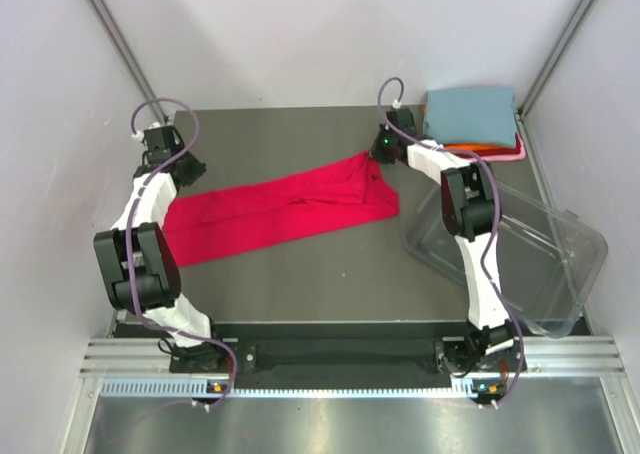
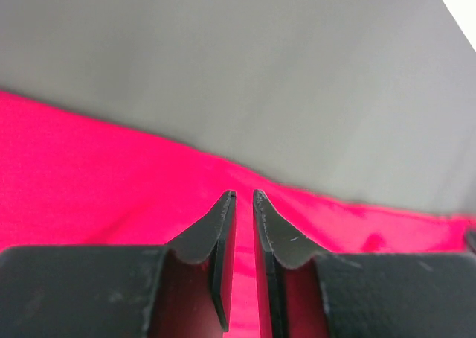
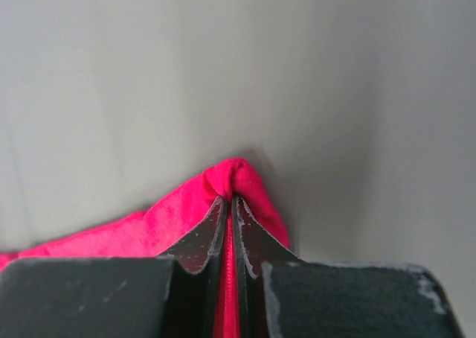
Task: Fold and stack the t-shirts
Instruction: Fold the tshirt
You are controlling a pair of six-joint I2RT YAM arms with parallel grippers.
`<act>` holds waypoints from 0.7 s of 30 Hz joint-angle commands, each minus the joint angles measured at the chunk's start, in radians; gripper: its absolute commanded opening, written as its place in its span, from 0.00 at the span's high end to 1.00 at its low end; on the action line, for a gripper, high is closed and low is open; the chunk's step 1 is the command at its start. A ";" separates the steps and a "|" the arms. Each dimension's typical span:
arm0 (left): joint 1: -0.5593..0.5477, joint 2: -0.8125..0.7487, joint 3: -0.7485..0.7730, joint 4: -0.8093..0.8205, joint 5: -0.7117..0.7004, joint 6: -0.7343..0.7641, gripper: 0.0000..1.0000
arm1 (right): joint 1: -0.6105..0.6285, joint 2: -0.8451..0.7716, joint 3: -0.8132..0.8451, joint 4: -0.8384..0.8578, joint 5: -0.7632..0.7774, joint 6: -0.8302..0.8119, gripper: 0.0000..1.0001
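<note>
Red shirt [image 1: 280,209] stretched out, three others stacked.
It lies slantwise across the tabletop [image 1: 300,274], right end bunched; the folded blue-grey shirt [image 1: 470,114] tops the orange shirt [image 1: 480,149] and pink shirt [image 1: 517,152] at the far right corner.

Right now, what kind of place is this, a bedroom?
Probably a robot lab booth, not a home: two robot arms bolted to a dark table, plain walls boxing it in, and a red t-shirt spread out.

Left gripper [image 2: 243,196] is reaching toward 12 o'clock, jaws a slit apart — right gripper [image 3: 229,198] is stretching toward 11 o'clock, pinching the crimson t-shirt [image 1: 280,209].
</note>
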 commanded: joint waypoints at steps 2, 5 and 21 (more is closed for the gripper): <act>-0.003 -0.034 -0.088 0.076 0.147 -0.032 0.79 | -0.017 0.156 0.216 -0.059 0.014 0.002 0.98; -0.008 -0.052 -0.157 0.103 0.282 -0.070 0.79 | -0.032 0.234 0.346 -0.072 0.006 0.017 0.98; -0.063 -0.166 -0.319 -0.051 0.241 0.041 0.81 | -0.086 0.144 0.419 -0.024 -0.135 0.013 0.68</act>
